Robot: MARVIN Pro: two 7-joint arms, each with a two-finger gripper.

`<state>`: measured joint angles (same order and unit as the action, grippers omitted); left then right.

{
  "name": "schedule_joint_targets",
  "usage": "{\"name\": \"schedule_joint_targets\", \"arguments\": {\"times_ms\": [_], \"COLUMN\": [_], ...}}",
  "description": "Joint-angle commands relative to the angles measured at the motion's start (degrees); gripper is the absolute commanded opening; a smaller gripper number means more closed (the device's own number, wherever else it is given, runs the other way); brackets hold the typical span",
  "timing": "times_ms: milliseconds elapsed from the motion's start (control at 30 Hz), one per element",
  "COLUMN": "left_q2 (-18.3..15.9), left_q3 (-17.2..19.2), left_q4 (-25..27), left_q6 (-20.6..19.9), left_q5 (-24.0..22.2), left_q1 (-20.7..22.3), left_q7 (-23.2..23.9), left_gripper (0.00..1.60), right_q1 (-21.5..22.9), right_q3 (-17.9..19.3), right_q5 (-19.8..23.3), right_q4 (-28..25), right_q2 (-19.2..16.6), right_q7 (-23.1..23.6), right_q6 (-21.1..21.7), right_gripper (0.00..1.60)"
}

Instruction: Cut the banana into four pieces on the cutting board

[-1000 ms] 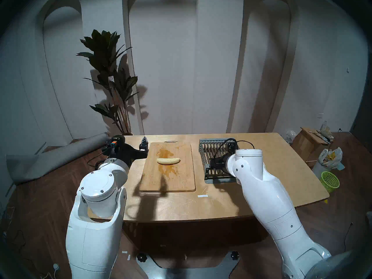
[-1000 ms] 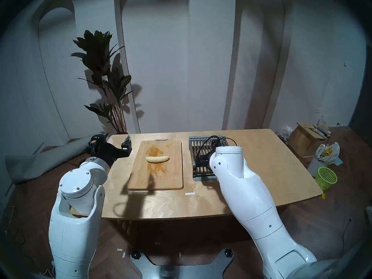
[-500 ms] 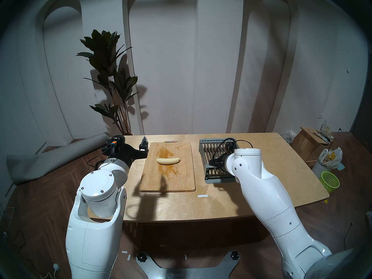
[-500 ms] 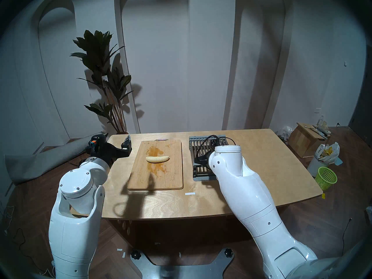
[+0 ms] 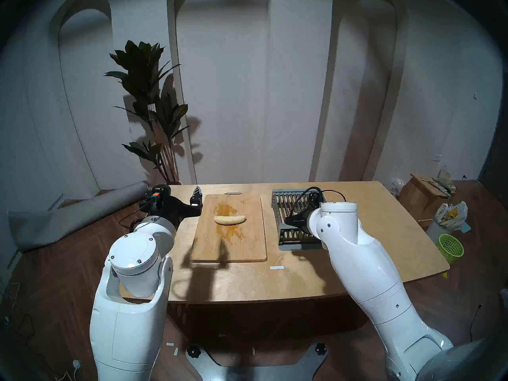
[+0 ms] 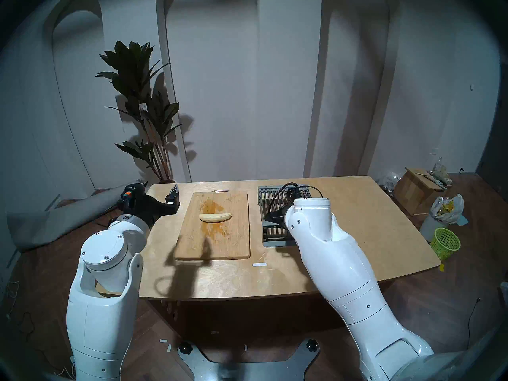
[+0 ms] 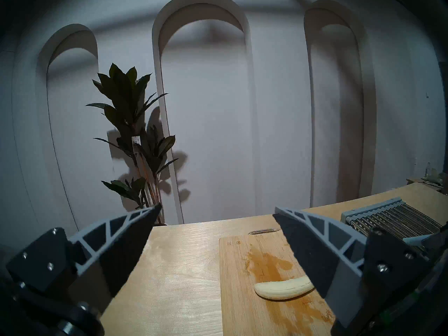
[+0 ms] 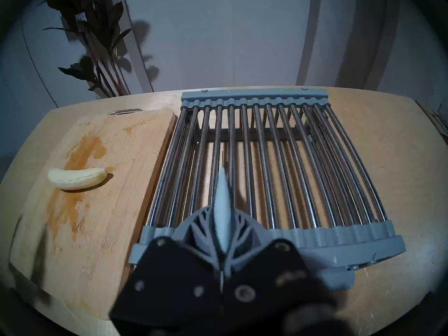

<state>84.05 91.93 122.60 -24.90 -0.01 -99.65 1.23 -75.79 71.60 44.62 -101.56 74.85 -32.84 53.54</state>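
Table (image 5: 357,265): light wood, carrying everything.
Cutting board (image 5: 209,243): bamboo, orange-brown stain at centre.
Rack (image 8: 266,158): grey, slatted, just right of the board.
Left claw (image 7: 215,245): jaws wide apart, empty, left of the board.
Right claw (image 8: 221,197): fingers pressed together over the rack, holding a knife.
Banana (image 5: 230,219): peeled, pale cream, curved, whole, lying on the board's stain.

1. You see the whole peeled banana (image 6: 215,217) lying crosswise on the stained bamboo cutting board (image 6: 236,245).
2. Your left gripper (image 6: 173,197) hovers over the wooden table (image 6: 247,278), just left of the board, fingers spread.
3. Your right arm (image 6: 327,251) reaches over the grey slatted rack (image 6: 277,201), its gripper's fingers pressed together.
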Motion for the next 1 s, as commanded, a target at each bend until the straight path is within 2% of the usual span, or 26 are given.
{"name": "schedule_joint_targets", "arguments": {"times_ms": [0,733,900,933,967], "left_q2": [0.0,0.0,0.0,0.0,0.0], "left_q3": [-0.2,-0.2,-0.2,-0.2,-0.2], "left_q4": [1.1,1.1,1.1,1.1,1.1], "left_q6": [0.2,0.2,0.2,0.2,0.2], "left_q5": [0.1,0.0,0.0,0.0,0.0], "left_q1": [0.5,0.5,0.5,0.5,0.5], "left_q7": [-0.1,-0.1,-0.1,-0.1,-0.1], "left_gripper": [1.6,1.6,1.6,1.6,1.6], "right_q1": [-1.0,-5.8,-6.6,-6.6,-6.7], "right_q3": [1.5,4.8,4.5,4.4,3.3], "right_q5": [0.8,6.1,6.9,6.7,6.2], "right_q4": [-5.2,-20.6,-23.2,-23.4,-23.9], "right_q2": [0.6,3.2,2.5,2.2,0.2], "right_q7": [-1.0,-6.6,-7.5,-6.9,-4.6], "right_q6": [0.7,1.5,1.5,1.5,1.5], "right_gripper": [0.0,0.0,0.0,0.0,0.0]}}
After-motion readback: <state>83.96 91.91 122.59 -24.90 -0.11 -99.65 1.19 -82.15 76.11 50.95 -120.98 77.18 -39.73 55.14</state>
